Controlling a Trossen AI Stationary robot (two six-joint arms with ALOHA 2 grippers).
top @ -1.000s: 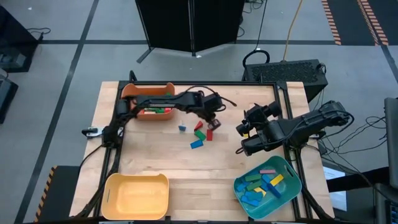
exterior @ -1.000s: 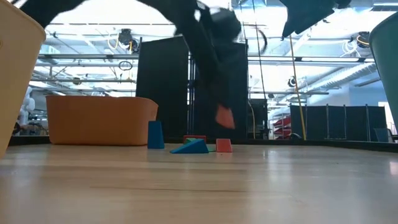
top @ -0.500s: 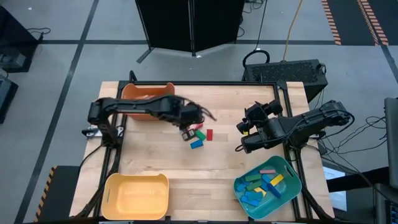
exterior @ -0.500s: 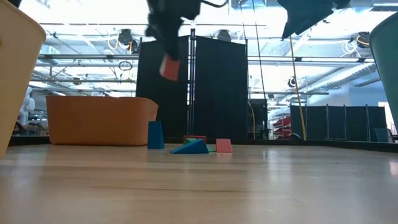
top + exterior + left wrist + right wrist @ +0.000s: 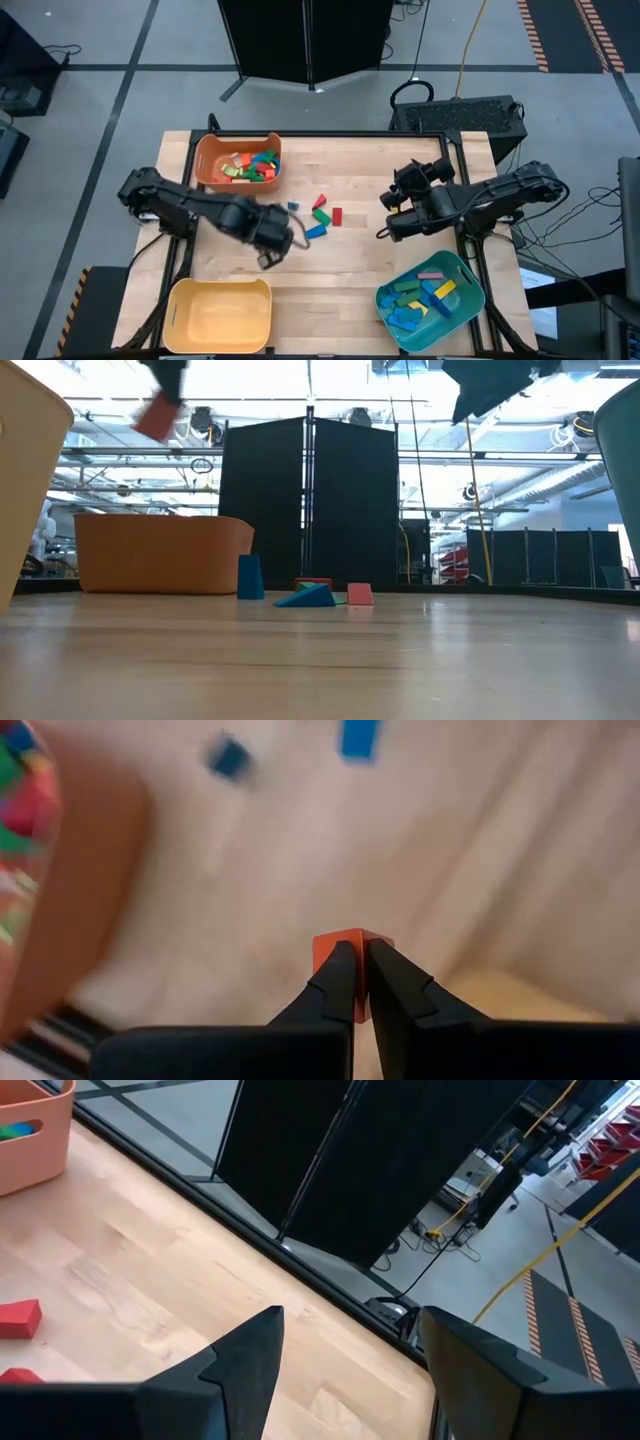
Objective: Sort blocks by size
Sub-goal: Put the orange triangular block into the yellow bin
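the left gripper (image 5: 354, 982) is clamped on a small red block (image 5: 345, 948), with the fingers (image 5: 334, 988) nearly together on its faces. in the high view the gripper (image 5: 270, 250) sits over the worktop (image 5: 340, 290) between the orange bin (image 5: 205, 160) at the far left corner and the yellow bin (image 5: 220, 315) at the near left corner. the low view shows the block (image 5: 155, 418) carried well above the surface. the step in hand appears to be transport of this block to the yellow bin, which looks empty.

procedure for a clean drop:
- hold the grip closed until the block is fully over the bin opening, clear of the rim.
- lower into the bin before release, so the block does not bounce out.
- open the fingers only enough to free the block, then lift straight up.

risk: the block is gripped near its edge in the left wrist view, so a fast swing may twist it loose.

the right gripper (image 5: 350, 1360) waits with fingers apart and empty, near the right edge above the teal bin (image 5: 380, 300), which holds several long blocks. about 5 loose blocks (image 5: 322, 215) remain mid-worktop.
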